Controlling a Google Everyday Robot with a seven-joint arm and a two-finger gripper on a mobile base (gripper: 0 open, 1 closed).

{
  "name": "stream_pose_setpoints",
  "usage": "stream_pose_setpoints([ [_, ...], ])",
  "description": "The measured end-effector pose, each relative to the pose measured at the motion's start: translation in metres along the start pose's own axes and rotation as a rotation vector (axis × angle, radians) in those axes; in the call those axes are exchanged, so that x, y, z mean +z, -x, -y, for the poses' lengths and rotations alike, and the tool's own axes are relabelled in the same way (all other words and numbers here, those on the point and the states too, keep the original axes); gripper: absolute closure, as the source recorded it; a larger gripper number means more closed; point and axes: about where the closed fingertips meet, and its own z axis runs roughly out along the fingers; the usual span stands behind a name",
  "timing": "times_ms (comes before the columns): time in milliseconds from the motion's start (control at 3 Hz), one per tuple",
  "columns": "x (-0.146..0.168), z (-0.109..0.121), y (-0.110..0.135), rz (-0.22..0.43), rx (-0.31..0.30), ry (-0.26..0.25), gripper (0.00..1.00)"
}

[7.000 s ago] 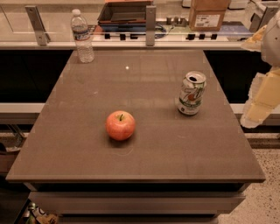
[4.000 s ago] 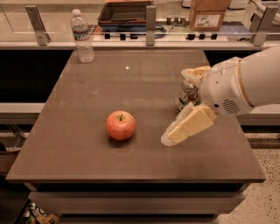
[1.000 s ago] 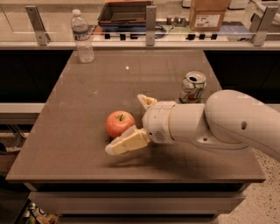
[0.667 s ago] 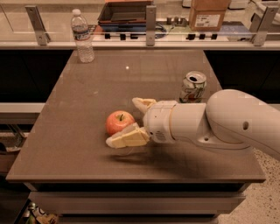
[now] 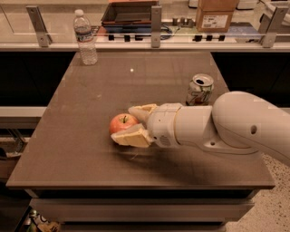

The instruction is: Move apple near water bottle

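The red-orange apple sits on the brown table, left of centre. My gripper reaches in from the right at table height. Its two cream fingers stand apart, one behind the apple and one in front, so the apple lies between them. I cannot tell whether the fingers touch it. The clear water bottle with a white cap stands upright at the table's far left corner, well away from the apple.
A green-and-white soda can stands upright right of centre, just behind my white arm. A counter with a rail, a tray and a cardboard box runs behind the table.
My arm came in from the right, passed the can and moved left to the apple. In the last second the fingers slid on around the apple. The apple, can and bottle have not moved.
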Motion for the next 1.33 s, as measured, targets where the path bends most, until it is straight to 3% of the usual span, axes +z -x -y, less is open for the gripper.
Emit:
stream_pose_setpoints([
  [333, 0.000, -0.001, 0.002, -0.001, -0.006, -0.001, 0.87],
  [667, 0.000, -0.003, 0.005, -0.001, -0.011, -0.001, 1.00],
  [1333, -0.007, 0.010, 0.018, -0.014, -0.043, -0.024, 1.00],
])
